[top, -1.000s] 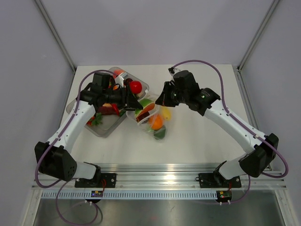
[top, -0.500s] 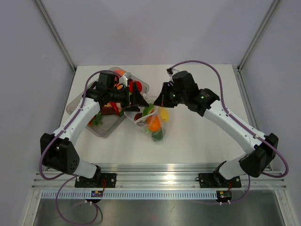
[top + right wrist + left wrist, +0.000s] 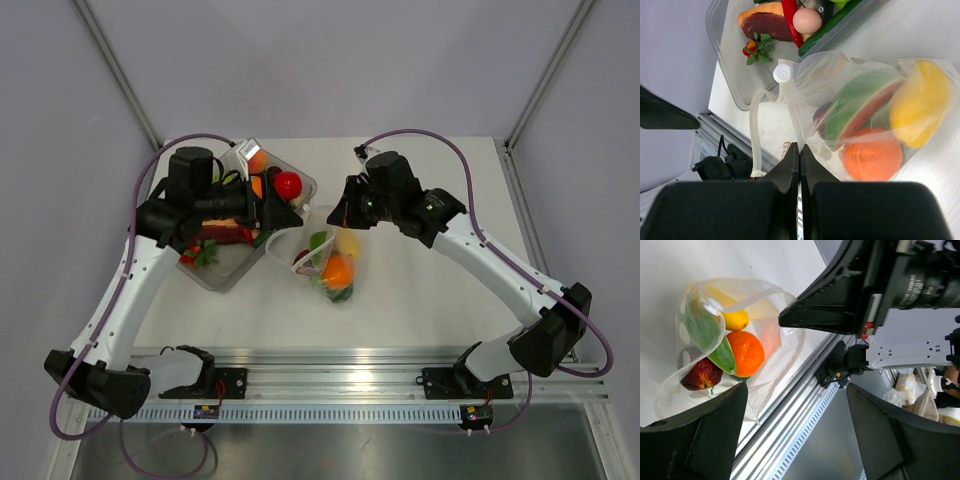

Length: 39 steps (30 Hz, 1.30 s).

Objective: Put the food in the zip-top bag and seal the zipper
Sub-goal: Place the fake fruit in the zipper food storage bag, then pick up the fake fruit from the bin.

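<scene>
The right tool (image 3: 799,150) is pinched tight on the mouth edge of the floppy transparent zip-top bag (image 3: 865,115). The bag's whitish press-seal zipper strip (image 3: 753,132) is parted. The bag lies on the white counter (image 3: 430,290) just beside the rigid clear tray (image 3: 215,265). It holds orange, yellow, green and dark red toy food (image 3: 745,352). The left tool (image 3: 796,390) gapes wide near the bag, gripping nothing.
</scene>
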{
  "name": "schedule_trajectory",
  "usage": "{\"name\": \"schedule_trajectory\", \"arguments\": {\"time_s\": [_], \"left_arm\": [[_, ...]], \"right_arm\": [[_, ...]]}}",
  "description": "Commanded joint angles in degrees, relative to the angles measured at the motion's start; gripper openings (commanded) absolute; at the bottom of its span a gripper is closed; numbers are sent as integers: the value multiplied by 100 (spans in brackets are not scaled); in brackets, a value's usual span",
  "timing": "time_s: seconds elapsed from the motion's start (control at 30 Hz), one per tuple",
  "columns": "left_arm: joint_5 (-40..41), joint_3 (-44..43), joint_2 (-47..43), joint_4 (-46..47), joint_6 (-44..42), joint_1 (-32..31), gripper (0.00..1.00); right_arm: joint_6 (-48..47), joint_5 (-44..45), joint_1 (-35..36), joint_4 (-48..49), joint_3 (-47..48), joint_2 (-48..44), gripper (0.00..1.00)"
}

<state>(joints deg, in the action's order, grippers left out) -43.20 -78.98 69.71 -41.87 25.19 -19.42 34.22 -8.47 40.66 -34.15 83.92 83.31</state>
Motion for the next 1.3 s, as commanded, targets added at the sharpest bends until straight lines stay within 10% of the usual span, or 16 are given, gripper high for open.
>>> {"name": "schedule_trajectory", "arguments": {"time_s": [0.0, 0.2, 0.53, 0.9, 1.27], "left_arm": [[425, -249, -186, -163, -356, 122, 82], [2469, -293, -11, -349, -68, 772, 98], [4907, -575, 1561, -569, -199, 1054, 97], [4400, -126, 2757, 556, 434, 1072, 67], [4153, -390, 3452, 697, 689, 852, 66]], "right_arm": [[6, 12, 56, 330, 10, -113, 0], [-38, 117, 56, 295, -86, -280, 0], [-73, 100, 56, 251, -86, -298, 0], [-143, -32, 56, 137, 107, -139, 0], [-152, -23, 56, 137, 142, 1, 0]]}}
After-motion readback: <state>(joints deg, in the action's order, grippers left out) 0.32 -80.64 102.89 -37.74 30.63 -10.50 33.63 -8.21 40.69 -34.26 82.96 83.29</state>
